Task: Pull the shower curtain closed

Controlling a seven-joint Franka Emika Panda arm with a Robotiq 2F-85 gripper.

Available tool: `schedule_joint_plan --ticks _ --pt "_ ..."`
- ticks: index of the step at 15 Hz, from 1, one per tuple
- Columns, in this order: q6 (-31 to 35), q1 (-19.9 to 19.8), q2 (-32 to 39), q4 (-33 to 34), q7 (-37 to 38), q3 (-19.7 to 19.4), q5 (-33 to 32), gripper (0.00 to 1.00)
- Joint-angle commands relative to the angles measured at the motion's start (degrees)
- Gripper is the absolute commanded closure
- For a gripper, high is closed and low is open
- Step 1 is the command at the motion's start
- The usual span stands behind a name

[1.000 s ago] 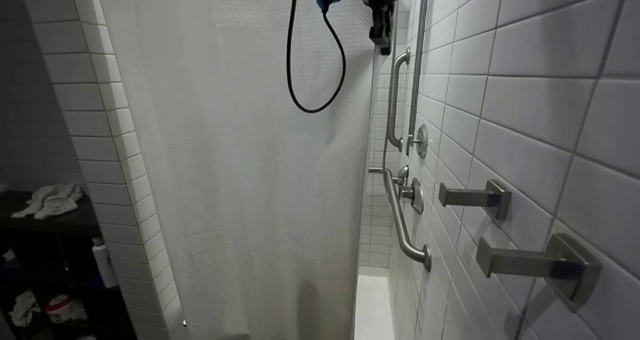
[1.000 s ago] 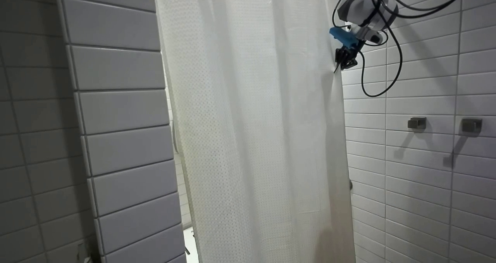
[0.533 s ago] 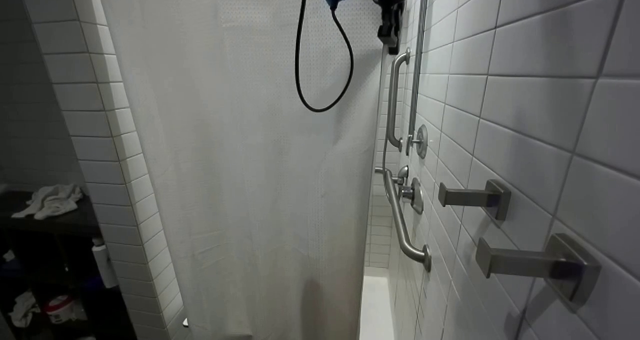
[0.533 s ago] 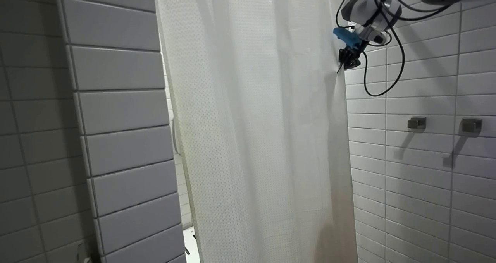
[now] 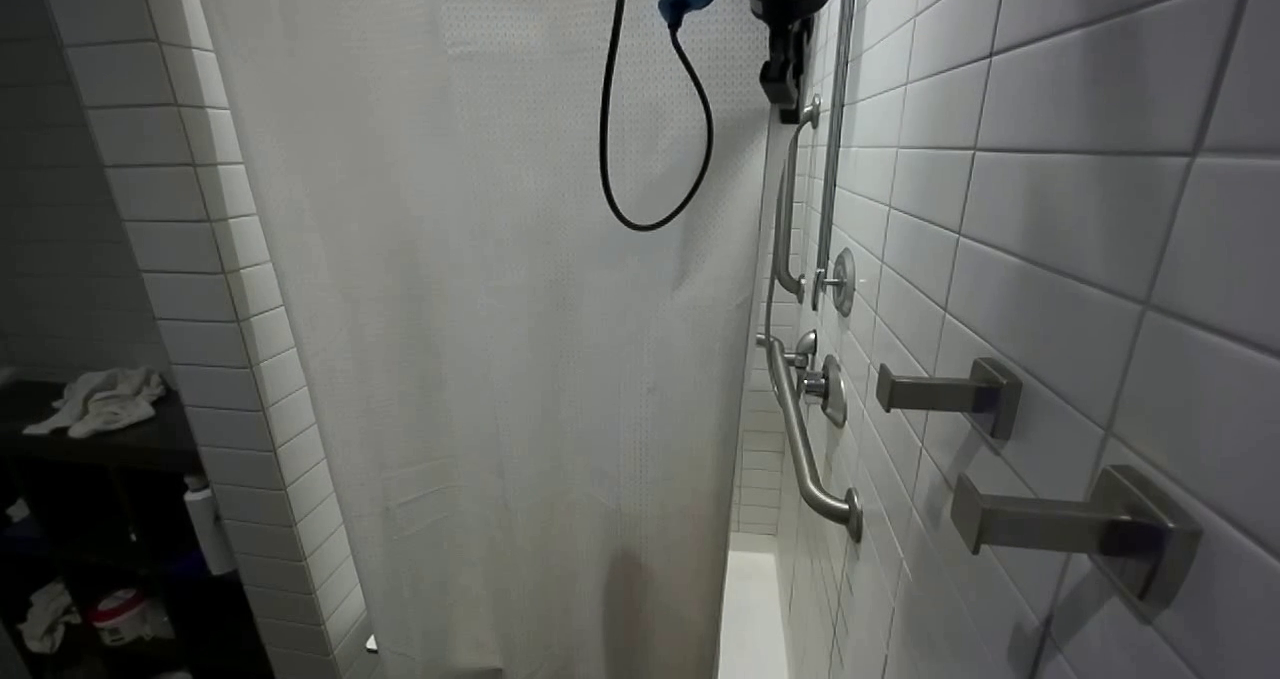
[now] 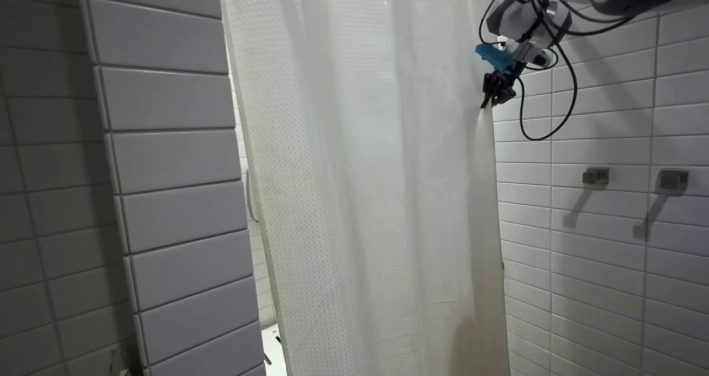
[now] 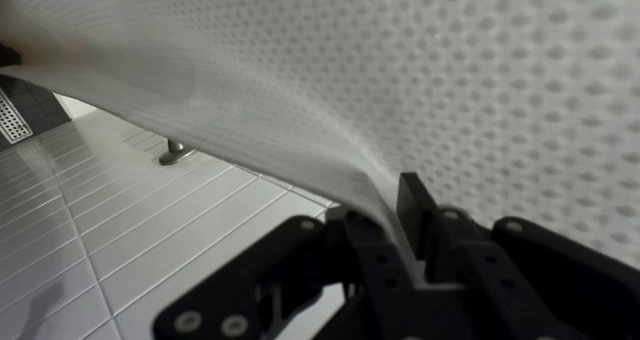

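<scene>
The white shower curtain hangs in soft vertical folds across the stall in both exterior views. High on its free edge, at the right, is my gripper, pointing down. Close up in the wrist view, the dimpled curtain fills the upper right, and its edge runs down between the jaws of my gripper. The jaws stand a little apart. One finger shows its inner face, with a gap between it and the fabric; the tip opposite is partly hidden by the curtain.
Right of the curtain's edge, a narrow gap shows grab bars on the tiled wall. Metal hooks jut from that wall. A tiled pillar stands left. Dark shelves hold a cloth. A looped cable hangs by the gripper.
In both exterior views my gripper and the curtain's free edge have shifted slightly right, narrowing the gap at the wall. Over the last half second the gripper has dipped a little.
</scene>
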Motion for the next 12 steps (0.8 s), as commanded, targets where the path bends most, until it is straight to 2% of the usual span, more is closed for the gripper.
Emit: schedule_joint_plan --ticks 1,7,8,12 --pt "-1.6 -1.0 1.9 1.4 0.8 0.2 1.0 0.49" --pt "0.8 0.6 -1.7 -3.1 0.3 0.1 -0.4 0.06" --pt "1.6 0.9 -2.4 -3.9 0.0 0.1 -0.4 0.02" --pt "4.6 1.5 -7.1 -8.9 -0.9 -0.1 -1.4 0.00"
